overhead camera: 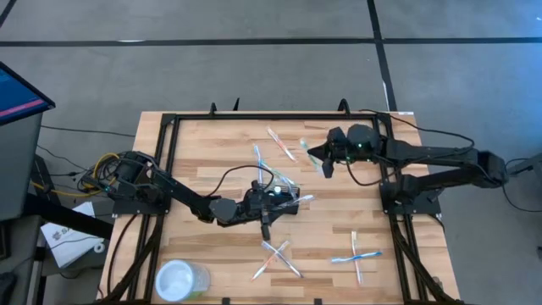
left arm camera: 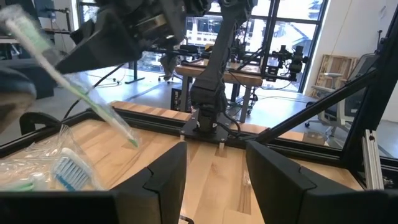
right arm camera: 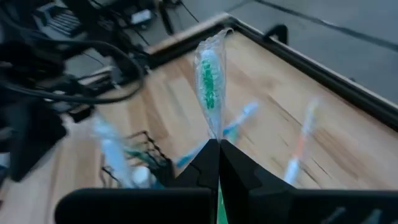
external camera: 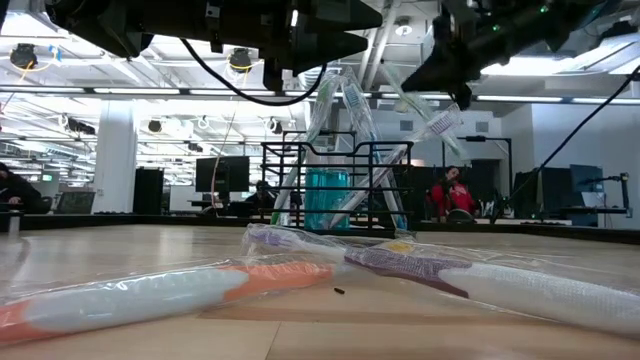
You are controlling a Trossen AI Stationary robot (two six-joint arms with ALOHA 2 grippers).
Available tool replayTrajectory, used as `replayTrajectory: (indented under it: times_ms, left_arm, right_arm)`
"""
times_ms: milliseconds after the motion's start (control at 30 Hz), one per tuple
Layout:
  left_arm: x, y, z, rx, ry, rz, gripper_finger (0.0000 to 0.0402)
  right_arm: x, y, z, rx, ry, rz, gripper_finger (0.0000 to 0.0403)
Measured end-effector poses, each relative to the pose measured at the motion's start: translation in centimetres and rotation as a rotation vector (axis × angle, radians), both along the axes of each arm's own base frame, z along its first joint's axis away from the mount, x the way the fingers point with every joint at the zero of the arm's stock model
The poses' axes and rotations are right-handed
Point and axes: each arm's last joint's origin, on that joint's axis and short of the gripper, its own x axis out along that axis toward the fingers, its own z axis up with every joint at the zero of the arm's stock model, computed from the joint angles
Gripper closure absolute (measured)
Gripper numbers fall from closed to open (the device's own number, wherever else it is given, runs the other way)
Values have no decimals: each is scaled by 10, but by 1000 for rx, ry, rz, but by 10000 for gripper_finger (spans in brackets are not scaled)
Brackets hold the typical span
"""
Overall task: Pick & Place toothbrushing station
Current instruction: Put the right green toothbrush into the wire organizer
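The black wire-mesh caddy (external camera: 340,185) stands on its base at the table's middle (overhead camera: 284,190) with several wrapped toothbrushes leaning in it. My left gripper (overhead camera: 295,203) hovers open just above and beside it, facing the table's right edge; its fingers (left arm camera: 168,174) have bare table between them. My right gripper (overhead camera: 322,158) is to the far right of the caddy, above the table, shut on a wrapped green toothbrush (right arm camera: 208,74). My right gripper pinches the green toothbrush's shaft (right arm camera: 216,138) between its two fingers, below the bristled head, through the clear wrapper. The fingers slant down from the table's right side. The brush is lifted clear of the table; its head sticks out past the fingertips, and its thin end (left arm camera: 127,137) slants down.
Loose wrapped toothbrushes lie on the wood: one at the far middle (overhead camera: 279,142), a crossed pair near the front (overhead camera: 275,258), another pair at the front right (overhead camera: 356,257). A clear round cup (overhead camera: 180,280) lies at the front left. A black frame (overhead camera: 169,127) rims the table.
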Motion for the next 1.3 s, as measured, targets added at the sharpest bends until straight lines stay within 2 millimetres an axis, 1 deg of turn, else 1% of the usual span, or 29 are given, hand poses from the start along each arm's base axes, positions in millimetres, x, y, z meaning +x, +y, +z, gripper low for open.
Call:
replayTrajectory:
  times_ms: [300,600,733,867,967,1133,1300]
  left_arm:
    - [0,3,2,-24,-22,28,243]
    - [2,12,7,-39,-61,53,243]
    - [0,16,19,-49,-99,50,243]
    - [-3,23,35,-31,-143,0,243]
    - [-4,29,43,-29,-168,-34,243]
    - [-4,35,47,-23,-184,-62,243]
    - [-2,41,48,-11,-194,-115,243]
  right_arm:
    - [6,20,14,-51,-133,127,403]
    - [11,48,26,-86,-258,293,403]
    - [12,60,29,-99,-291,348,403]
    - [11,72,34,-122,-342,398,403]
    - [12,79,37,-134,-386,416,403]
    - [20,88,35,-143,-427,441,403]
    - [32,89,27,-144,-433,437,403]
